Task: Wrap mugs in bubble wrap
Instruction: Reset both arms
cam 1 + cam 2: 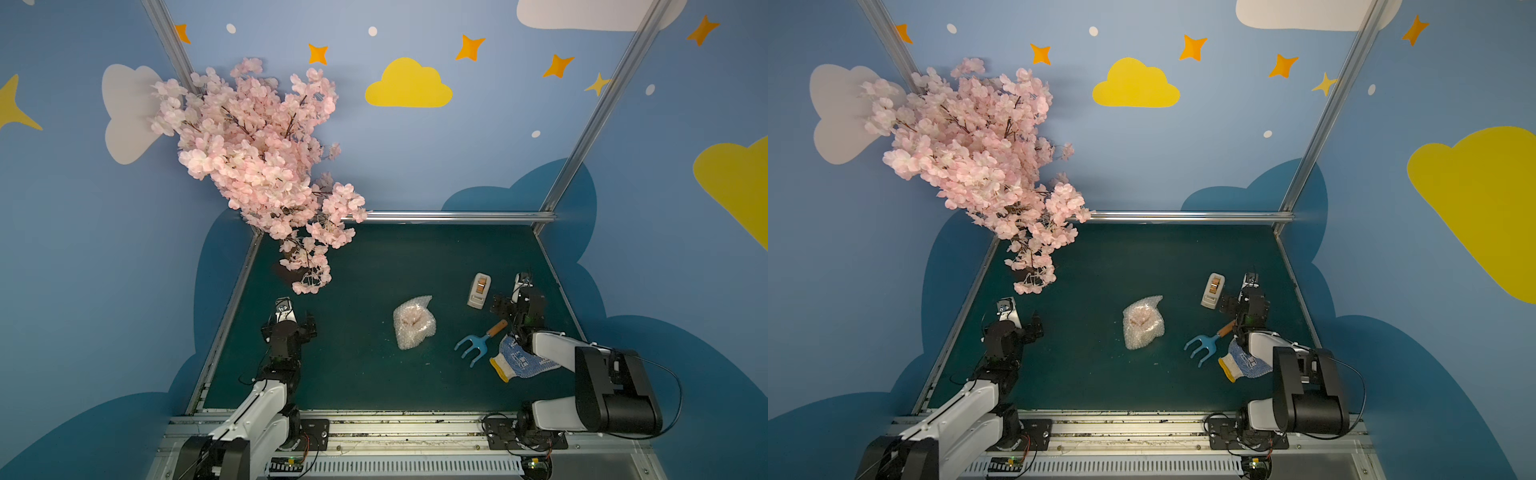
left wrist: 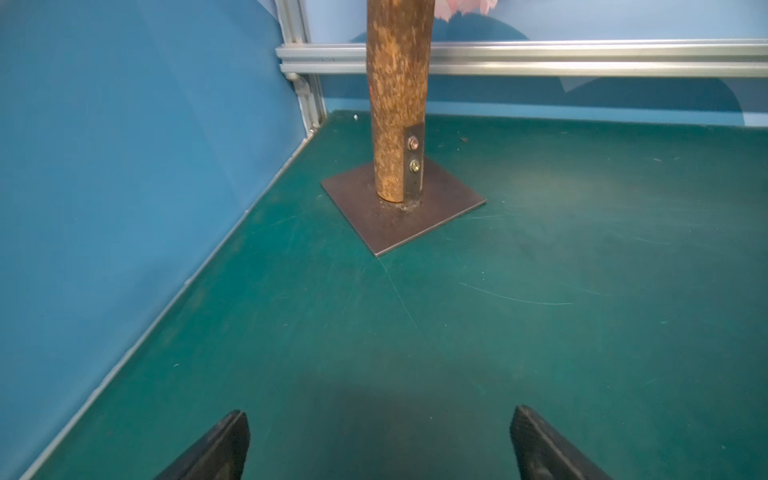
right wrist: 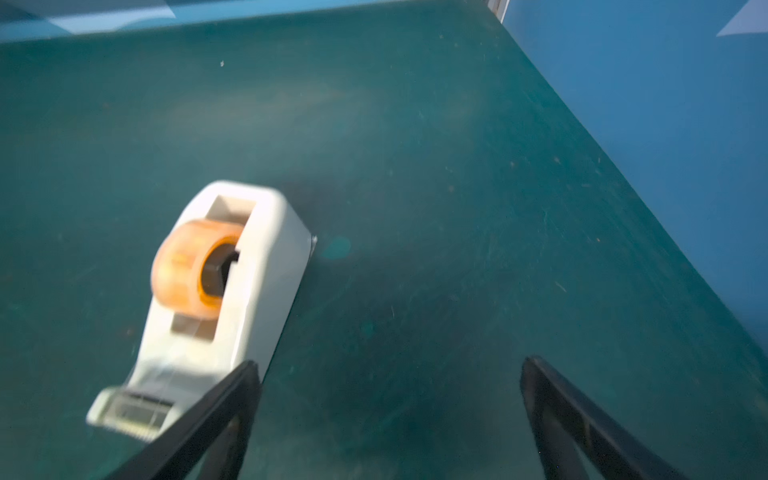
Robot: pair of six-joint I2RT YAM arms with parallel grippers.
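A crumpled bundle of bubble wrap (image 1: 413, 322) (image 1: 1143, 322) lies in the middle of the green table, with a faint pinkish tint showing through it. The mug is hidden. My left gripper (image 1: 289, 321) (image 1: 1014, 323) (image 2: 380, 415) hovers open and empty near the table's left edge, well left of the bundle and facing the tree trunk (image 2: 399, 99). My right gripper (image 1: 517, 300) (image 1: 1246, 301) (image 3: 388, 365) is open and empty at the right, just beside a white tape dispenser (image 3: 216, 307).
The tape dispenser (image 1: 479, 291) (image 1: 1212, 291) stands right of the bundle. A blue hand fork with a wooden handle (image 1: 478, 340) and a dotted work glove (image 1: 515, 361) lie under the right arm. A pink blossom tree (image 1: 257, 158) on a metal base plate (image 2: 399, 216) fills the far left corner.
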